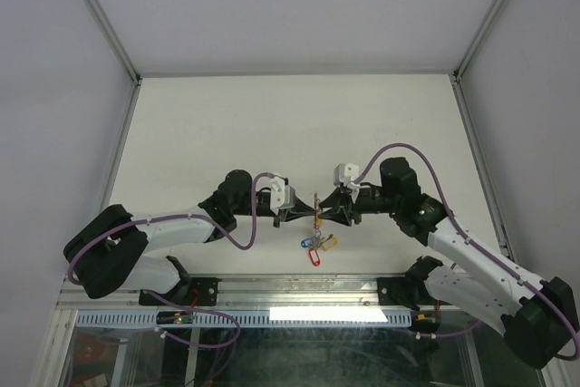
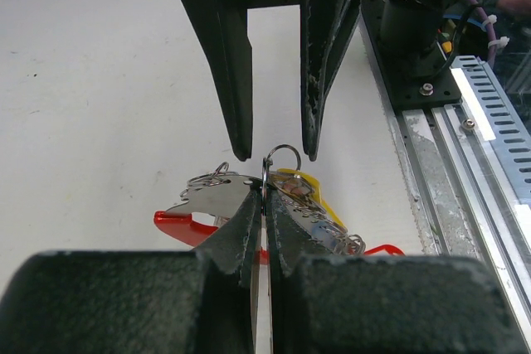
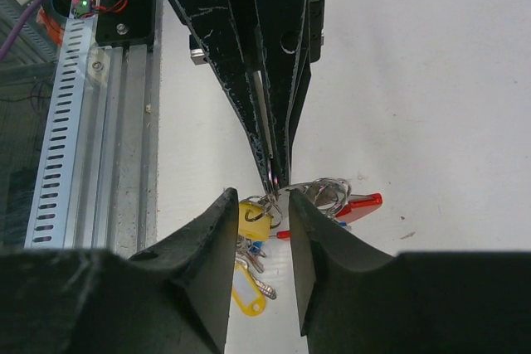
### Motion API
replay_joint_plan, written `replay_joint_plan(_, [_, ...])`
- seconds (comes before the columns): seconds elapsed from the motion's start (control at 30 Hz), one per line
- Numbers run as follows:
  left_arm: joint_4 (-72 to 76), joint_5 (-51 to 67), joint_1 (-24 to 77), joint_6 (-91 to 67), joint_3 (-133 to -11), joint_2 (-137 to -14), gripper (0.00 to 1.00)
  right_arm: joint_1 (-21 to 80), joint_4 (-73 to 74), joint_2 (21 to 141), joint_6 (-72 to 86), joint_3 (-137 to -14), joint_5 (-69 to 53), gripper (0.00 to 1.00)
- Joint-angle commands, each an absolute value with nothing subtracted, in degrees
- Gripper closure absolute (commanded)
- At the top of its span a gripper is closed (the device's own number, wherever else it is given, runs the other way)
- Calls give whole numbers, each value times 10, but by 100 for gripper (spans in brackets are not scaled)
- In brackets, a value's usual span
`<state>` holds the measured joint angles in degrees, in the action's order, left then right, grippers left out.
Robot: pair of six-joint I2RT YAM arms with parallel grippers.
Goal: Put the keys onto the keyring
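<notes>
Left wrist view: left hand (image 2: pixel 264 198) grasps the keyring (image 1: pixel 315 202), keys (image 2: pixel 220 192) bunched at its tips; right hand (image 2: pixel 276 155) released.

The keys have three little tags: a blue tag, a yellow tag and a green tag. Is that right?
Nearly right. The keys do have three little tags, but none of them is green. There is a blue tag, a yellow tag and a red tag. The top external view shows all three colours together.
</notes>
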<state>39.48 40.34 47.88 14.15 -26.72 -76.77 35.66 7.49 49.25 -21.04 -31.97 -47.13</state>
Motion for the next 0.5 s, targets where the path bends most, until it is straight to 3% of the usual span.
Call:
replay_joint_plan(0.0, [436,431,473,148,-272,-751,100,372,56,499,-230,-339,-454,68])
replay_joint_plan(0.47, [437,445,473,148,-274,-753,100,383,64,507,-235,-335,-415,73])
